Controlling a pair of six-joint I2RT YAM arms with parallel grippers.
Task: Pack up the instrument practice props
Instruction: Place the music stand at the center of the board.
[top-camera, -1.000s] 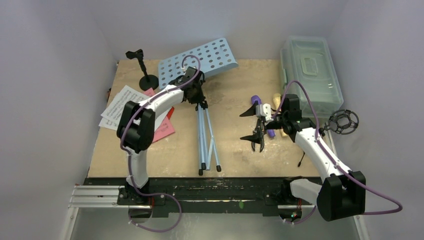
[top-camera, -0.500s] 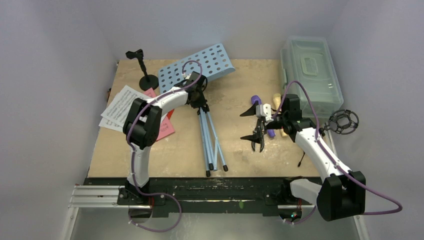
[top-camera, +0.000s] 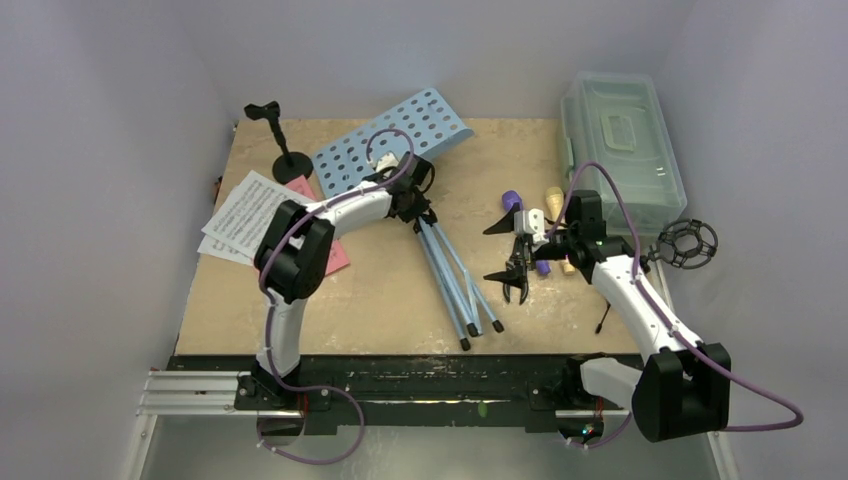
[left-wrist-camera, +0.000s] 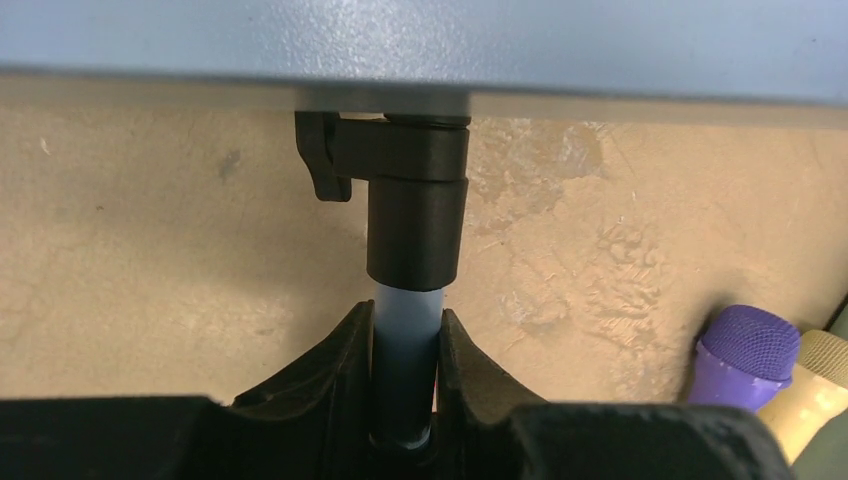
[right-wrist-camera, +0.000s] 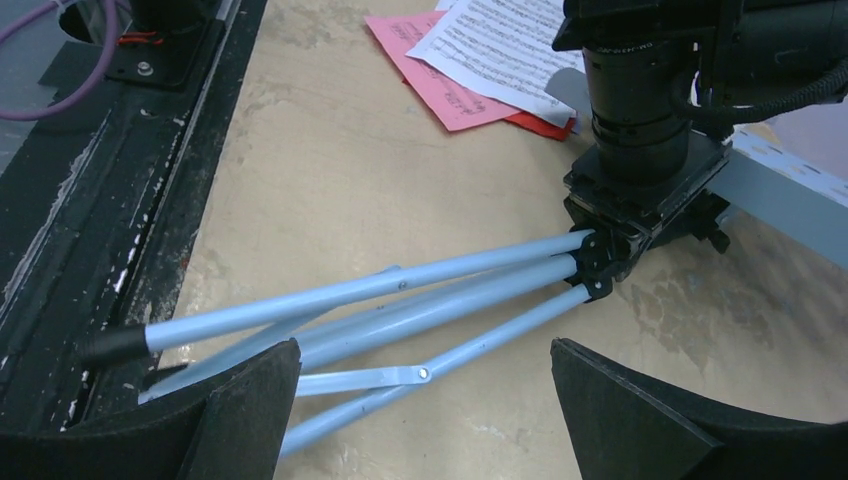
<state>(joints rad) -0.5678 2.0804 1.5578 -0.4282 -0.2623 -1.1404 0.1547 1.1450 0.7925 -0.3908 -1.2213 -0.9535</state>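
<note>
On L wrist cam, L gripper (left-wrist-camera: 405, 330) clamps music desk pole (left-wrist-camera: 405, 300); top cam hides that grip. R gripper (top-camera: 498, 252) wide.

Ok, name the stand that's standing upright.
The black round-base microphone pole at the far left; the light-blue perforated music stand lies down.

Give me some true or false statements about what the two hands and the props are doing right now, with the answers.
1. The left hand is shut on the light-blue music stand. True.
2. The right hand holds the purple microphone. False: it is open and empty; the microphone lies on the table.
3. The translucent box is open. False: it is closed.
4. The sheet-music pages lie left of the stand's legs. True.
5. The round-base pole lies flat. False: it stands upright.
</note>
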